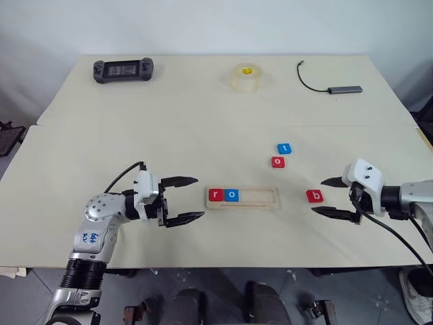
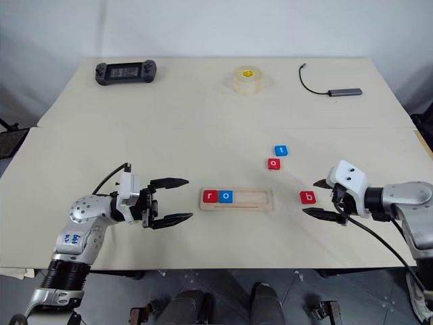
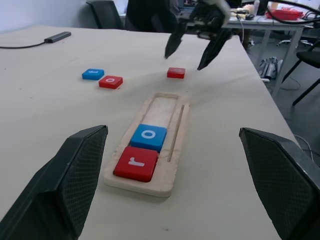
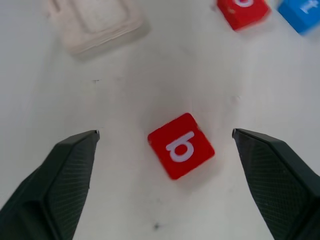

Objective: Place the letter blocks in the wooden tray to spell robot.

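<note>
Two letter blocks sit in the wooden tray (image 1: 242, 198): the red r (image 1: 216, 195) at its left end and the blue o (image 1: 231, 195) touching it, with the rest of the tray to the right bare. From my seat I see the red b (image 1: 314, 196) lying flat on the table (image 1: 203, 122) just right of the tray, apart from its rim. The right gripper (image 1: 333, 197) is spread wide and holds nothing, its fingers on either side of the b without touching it. The red o (image 1: 277, 162) and blue t (image 1: 285, 148) lie close together farther back, above the tray's right end. The left gripper (image 1: 187, 199) is also wide and empty, pointing at the tray's left end with a gap of bare table between. The near table edge runs close below both grippers. Along the far edge sit a black controller (image 1: 123, 69), a tape roll (image 1: 247, 76) and a cabled adapter (image 1: 344, 89), well apart from the blocks.
</note>
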`<state>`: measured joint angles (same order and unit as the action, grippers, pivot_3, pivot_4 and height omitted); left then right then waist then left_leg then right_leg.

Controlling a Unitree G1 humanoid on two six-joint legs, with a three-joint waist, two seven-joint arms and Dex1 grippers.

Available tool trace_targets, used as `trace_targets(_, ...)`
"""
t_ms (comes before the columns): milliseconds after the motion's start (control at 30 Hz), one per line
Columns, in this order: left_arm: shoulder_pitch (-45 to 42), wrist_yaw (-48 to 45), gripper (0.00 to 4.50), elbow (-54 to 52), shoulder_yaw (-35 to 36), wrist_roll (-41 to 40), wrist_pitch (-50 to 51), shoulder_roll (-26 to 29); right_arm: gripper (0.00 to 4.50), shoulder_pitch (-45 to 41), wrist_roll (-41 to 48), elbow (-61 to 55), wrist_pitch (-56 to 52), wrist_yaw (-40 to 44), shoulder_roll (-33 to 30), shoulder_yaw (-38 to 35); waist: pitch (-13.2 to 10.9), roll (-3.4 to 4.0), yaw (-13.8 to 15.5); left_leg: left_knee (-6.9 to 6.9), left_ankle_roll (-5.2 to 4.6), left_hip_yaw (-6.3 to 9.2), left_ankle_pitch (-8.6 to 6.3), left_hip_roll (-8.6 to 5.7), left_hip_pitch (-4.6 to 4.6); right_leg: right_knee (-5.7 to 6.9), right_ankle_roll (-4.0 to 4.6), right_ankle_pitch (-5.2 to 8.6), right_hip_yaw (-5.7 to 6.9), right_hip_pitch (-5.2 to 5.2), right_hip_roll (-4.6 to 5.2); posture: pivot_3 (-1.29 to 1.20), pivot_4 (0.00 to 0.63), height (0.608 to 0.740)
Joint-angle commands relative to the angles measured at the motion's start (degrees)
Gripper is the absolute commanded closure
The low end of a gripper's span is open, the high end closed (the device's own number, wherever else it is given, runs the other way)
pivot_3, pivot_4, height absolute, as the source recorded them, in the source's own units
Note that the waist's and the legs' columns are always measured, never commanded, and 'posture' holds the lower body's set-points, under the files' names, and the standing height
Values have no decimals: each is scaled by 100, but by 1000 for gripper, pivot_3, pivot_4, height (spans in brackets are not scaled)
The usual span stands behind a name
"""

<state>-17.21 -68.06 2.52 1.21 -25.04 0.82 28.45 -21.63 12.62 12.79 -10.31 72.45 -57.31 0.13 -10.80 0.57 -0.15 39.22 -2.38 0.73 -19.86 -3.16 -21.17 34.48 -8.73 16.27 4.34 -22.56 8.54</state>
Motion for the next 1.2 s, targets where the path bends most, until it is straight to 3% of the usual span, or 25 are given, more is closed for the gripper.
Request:
trace_targets(33,16,-15,0,-294,30,-85,-89,41,45,-667,-513,1171,855,377,153,433,0,0,-3,1,0,1,0,0,0,-1,0,0,2,2,0,0,150,740)
trace_targets(133,39,35,0,-342,43,-69,-58,57,45,-1022,-696,1771,1170,500,334,617,0,0,7,0,4,12,1,2,-4,-6,0,0,11,1,0,0,150,740)
trace_targets(233,73,99,0,-369,64,-54,-56,62,558,-1246,-713,2070,1188,642,489,687,2,-3,5,1,5,13,1,4,-2,-10,0,0,13,9,-1,0,150,740)
trace_targets(433,62,184,0,-369,66,-48,-57,70,2555,-1384,-680,2141,1249,908,548,649,2,-3,-1,8,10,12,3,7,1,-5,0,0,11,10,-1,0,150,740)
trace_targets(500,46,215,0,-344,81,-42,-69,75,3038,-1472,-537,1826,1040,1108,494,611,2,-2,3,9,11,12,3,6,1,-5,0,-1,11,10,-1,0,150,740)
trace_targets(600,37,234,0,-322,81,-39,-79,81,3036,-1606,-426,1336,733,1299,486,623,-1,4,3,8,12,12,2,6,-4,-5,0,0,10,3,0,0,150,740)
trace_targets(800,170,348,0,-398,71,-20,-91,60,3036,-2024,-214,-498,-1211,1204,985,1177,-3,8,-6,7,23,13,-3,21,-5,-6,1,0,12,-2,-8,0,150,740)
trace_targets(1200,314,529,0,-590,71,-16,-33,130,3036,-2350,-755,-480,-1603,462,1837,1926,-3,8,129,6,21,29,-6,0,-16,-5,8,4,22,-5,0,0,150,740)
